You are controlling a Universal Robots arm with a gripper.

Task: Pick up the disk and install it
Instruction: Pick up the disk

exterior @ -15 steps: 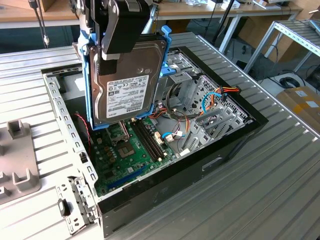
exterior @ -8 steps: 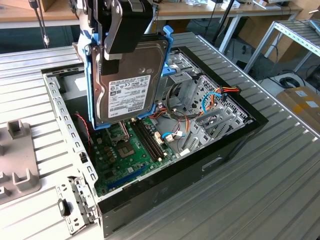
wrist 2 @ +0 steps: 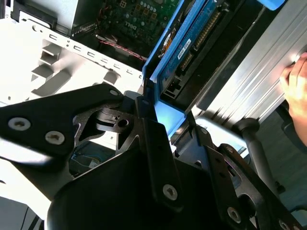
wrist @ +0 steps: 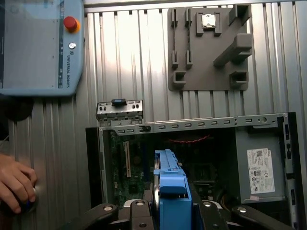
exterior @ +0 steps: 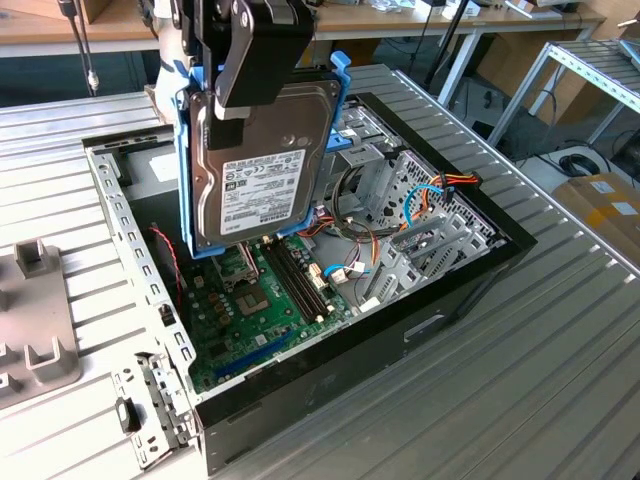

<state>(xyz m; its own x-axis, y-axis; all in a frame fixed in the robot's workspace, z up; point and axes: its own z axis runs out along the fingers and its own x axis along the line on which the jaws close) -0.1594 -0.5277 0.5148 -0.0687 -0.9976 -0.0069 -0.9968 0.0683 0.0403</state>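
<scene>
Firmly, my claw (exterior: 248,92) clenched the disk (exterior: 262,185) by its top edge, upright above the open case (exterior: 450,300). I judged that alignment square to the cage (exterior: 385,165), clear of the cables (exterior: 440,190), mattered most.

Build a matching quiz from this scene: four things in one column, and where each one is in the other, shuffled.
1. disk
2. circuit board
3. grey plate
4. red button

A. lying on the table, outside the case
B. on the pale blue control panel
C. upright in the air above the open case
D. flat on the case floor

Pairs: 1-C, 2-D, 3-A, 4-B
</scene>
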